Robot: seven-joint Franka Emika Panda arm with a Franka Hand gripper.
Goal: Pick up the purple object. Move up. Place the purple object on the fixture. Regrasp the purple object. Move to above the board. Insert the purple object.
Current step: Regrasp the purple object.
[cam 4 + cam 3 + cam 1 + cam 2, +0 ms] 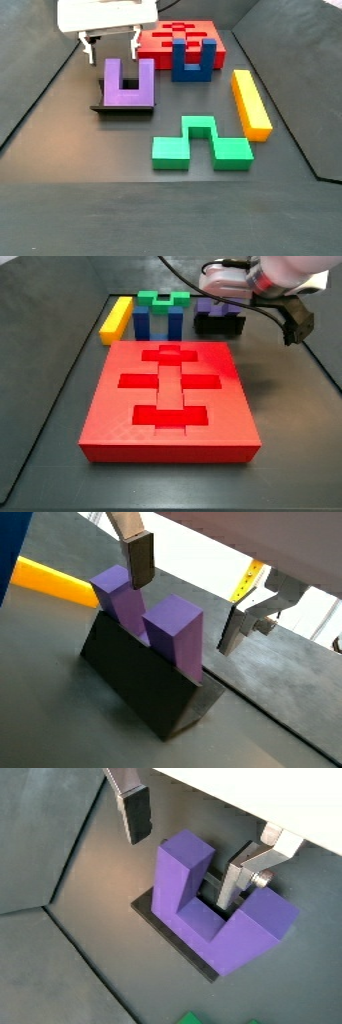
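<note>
In a side view, a green notched block lies nearest on the dark floor, with the long yellow bar just behind it. Next back, the purple object, a U-shaped block, stands prongs up on the black fixture. The gripper hangs directly above it, silver fingers spread wider than one prong and holding nothing. A blue U-shaped block and the red board sit farthest off.

Both wrist views add what that view cannot: daylight between the finger pads and the prongs, one dark pad level with a prong top, the purple object seated in the fixture.

In a side view from the opposite end, the board fills the foreground, its brighter cross-shaped recesses plain. Here the robot's wrist hides little of the purple object; its prongs show above the fixture.
</note>
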